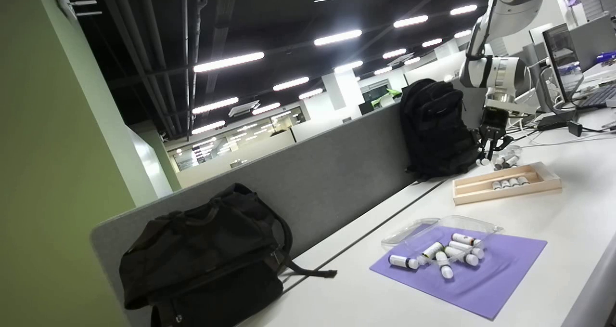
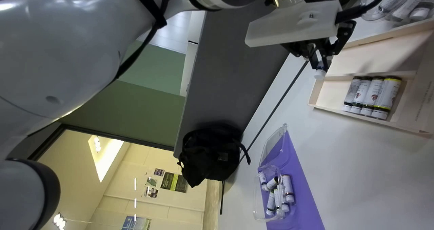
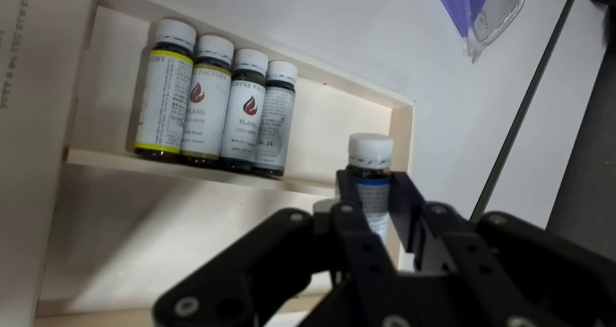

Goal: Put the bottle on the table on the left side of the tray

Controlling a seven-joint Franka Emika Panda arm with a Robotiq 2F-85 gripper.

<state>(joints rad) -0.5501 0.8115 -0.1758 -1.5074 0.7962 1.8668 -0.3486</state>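
Wrist view: a blue band (image 3: 373,181) is shown on the bottle (image 3: 374,202); in an exterior view, pretty much just its white cap (image 2: 319,75) can be seen.
Claw (image 3: 373,177): narrowed to bottle width, bottle pinched between the fingers (image 3: 404,202).
Tray (image 3: 341,110): set on the table (image 2: 366,162), four bottles (image 3: 211,100) lined up inside, held one seen near an end.

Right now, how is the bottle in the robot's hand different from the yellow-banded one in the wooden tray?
The blue-banded bottle is gripped by the hand, while the yellow-banded bottle lies in the wooden tray. The blue-banded bottle shows a blue band near its top; the yellow-banded bottle has two yellow bands. Both have white caps.
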